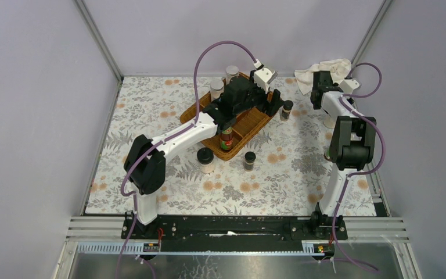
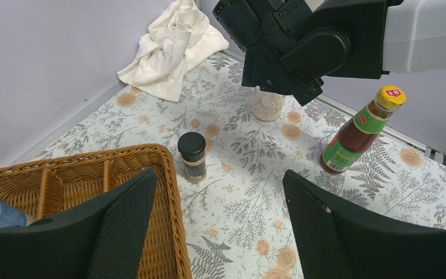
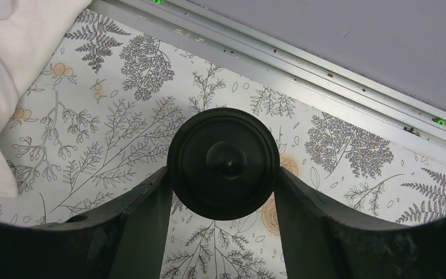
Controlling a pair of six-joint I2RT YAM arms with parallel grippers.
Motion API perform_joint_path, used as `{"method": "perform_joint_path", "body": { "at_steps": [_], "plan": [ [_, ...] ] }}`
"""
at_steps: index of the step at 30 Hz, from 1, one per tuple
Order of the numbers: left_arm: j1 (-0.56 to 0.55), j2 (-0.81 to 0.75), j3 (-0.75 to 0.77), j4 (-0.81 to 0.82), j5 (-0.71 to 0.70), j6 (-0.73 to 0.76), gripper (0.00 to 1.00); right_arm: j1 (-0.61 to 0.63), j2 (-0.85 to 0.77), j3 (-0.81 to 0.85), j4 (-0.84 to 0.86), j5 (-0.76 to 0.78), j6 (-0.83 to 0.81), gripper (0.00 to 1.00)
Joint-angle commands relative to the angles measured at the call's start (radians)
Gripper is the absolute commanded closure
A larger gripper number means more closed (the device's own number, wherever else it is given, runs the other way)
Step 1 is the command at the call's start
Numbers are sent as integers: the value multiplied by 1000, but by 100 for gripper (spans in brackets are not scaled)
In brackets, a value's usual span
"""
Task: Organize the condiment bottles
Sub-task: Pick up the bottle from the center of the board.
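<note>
Between the fingers of the right gripper point(image 3: 222, 174) a black-lidded jar point(image 3: 223, 164) is clamped; white cloth point(image 3: 0, 70) left, rail point(image 3: 302, 55) just beyond. Left gripper point(image 2: 219, 177) gapes above open tablecloth point(image 2: 244, 221): spice jar point(image 2: 192, 156) ahead, wicker tray point(image 2: 151, 157) left, sauce bottle point(image 2: 360, 131) right.

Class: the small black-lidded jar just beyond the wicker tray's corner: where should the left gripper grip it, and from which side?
I'd grip the spice jar on its body below the lid, level from the wicker tray side, where the left gripper faces it. It stands upright, with bare table on both flanks.
</note>
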State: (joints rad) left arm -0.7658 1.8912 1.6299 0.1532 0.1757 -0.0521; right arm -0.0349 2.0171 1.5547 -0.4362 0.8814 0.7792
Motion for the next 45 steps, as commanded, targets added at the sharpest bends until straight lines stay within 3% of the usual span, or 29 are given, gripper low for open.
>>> {"method": "perform_joint_path", "body": {
  "at_steps": [1, 14, 36, 39, 45],
  "plan": [
    [-8, -10, -14, -3, -19, 18, 15, -2, -31, -20, 39, 24, -12, 100],
    [-12, -19, -14, -4, -31, 15, 15, 30, -139, -77, 221, -32, -198, 100],
    [-14, -73, -32, 11, -135, 44, 16, 89, -241, -13, 315, -111, -369, 100],
    [22, -95, -22, 7, -157, 55, 16, 97, -239, 21, 314, -129, -387, 100],
    [179, -122, 14, 0, -78, -72, 19, 122, -223, 102, 311, -184, -430, 100]
  ]
}}
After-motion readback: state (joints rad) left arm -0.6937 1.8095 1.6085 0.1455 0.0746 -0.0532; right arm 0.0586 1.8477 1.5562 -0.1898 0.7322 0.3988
